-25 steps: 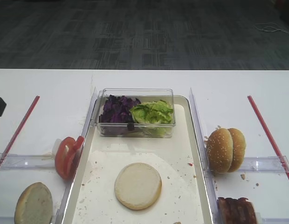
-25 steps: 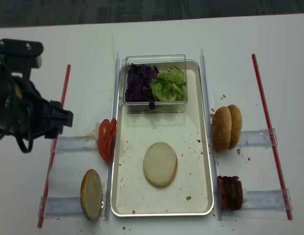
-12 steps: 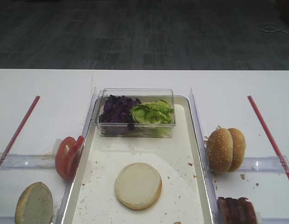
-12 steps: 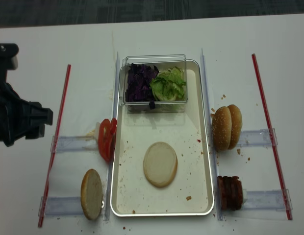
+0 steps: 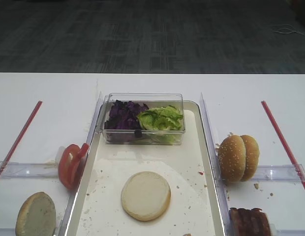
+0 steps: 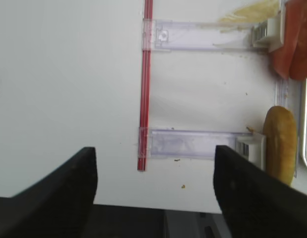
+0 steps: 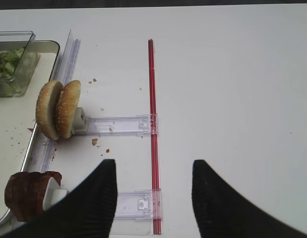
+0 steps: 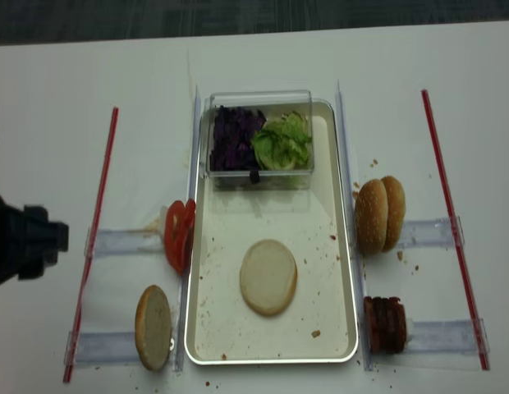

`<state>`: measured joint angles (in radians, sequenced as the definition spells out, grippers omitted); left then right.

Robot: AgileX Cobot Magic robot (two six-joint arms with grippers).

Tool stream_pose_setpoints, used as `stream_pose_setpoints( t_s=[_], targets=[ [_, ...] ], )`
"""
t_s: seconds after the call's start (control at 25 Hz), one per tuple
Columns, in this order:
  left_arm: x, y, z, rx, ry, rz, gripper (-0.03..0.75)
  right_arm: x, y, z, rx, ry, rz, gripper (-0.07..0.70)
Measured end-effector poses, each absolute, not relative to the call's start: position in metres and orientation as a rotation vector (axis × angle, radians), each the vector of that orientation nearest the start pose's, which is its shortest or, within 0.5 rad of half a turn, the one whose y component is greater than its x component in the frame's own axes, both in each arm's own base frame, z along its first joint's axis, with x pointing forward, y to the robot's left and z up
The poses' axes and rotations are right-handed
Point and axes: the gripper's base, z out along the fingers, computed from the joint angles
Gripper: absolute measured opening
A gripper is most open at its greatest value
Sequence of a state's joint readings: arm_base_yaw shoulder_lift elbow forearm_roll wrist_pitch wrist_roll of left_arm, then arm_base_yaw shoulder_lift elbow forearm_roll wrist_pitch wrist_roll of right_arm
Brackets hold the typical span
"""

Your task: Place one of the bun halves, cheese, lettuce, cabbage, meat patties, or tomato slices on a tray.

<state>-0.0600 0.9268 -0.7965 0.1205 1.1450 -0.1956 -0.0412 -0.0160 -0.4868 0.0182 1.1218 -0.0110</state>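
**Bun half on the tray, both grippers empty**

One plain bun half point(image 8: 268, 277) already lies cut face up on the tray point(image 8: 343, 271), so the placing looks done; lettuce point(image 8: 282, 141) sits boxed at the far end. The left gripper point(image 6: 154, 186) and right gripper point(image 7: 154, 198) hang with fingers apart, holding nothing. No writing is readable

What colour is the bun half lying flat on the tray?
Pale cream, with no seeds: the bun half on the tray shows best in the exterior high view.

Open left hand point(image 6: 154, 188) over red strip point(image 6: 145, 94); bun half point(image 6: 281, 144) at right
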Motion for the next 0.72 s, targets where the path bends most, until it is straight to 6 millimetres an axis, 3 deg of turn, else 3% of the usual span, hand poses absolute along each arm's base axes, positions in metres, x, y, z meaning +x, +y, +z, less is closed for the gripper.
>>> stream_pose_setpoints(
  t_s=[0.44,0.72],
  targets=[
    [0.064,0.004,0.284,-0.109,2.638,0.056,0.491,-0.008,0.002,0.269,0.030,2.101,-0.009,0.397],
    [0.030,0.006,0.270,-0.075,2.499,0.047,0.491,-0.008,0.002,0.269,0.030,2.101,-0.009,0.397]
  ],
)
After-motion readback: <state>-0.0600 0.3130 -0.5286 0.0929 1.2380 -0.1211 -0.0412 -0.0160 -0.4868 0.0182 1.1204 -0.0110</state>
